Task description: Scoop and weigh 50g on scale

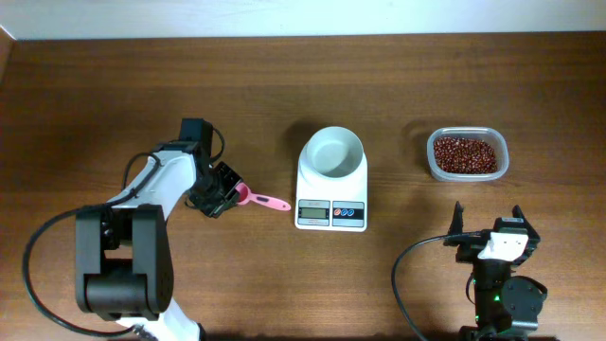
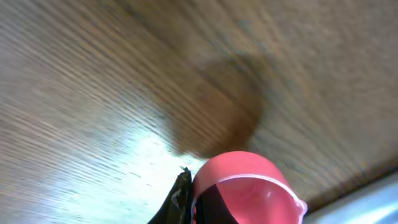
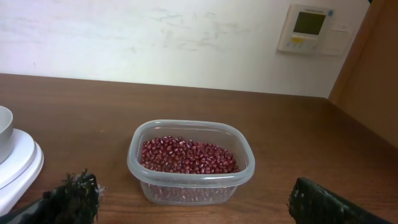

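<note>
White-and-black left arm [image 1: 159,182], looping black cables [image 1: 26,260], black right claw [image 1: 488,218]

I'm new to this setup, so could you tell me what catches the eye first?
A pink plastic scoop sits in the left arm's shut jaws, left of the white digital scale with its empty round white bowl at centre. A clear plastic tub of red-brown beans stands to the right.

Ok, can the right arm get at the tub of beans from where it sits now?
Probably yes. The right claw is open and faces the clear tub of red-brown beans head-on, with only bare table between them. The scale sits off to its left, out of the path.
</note>
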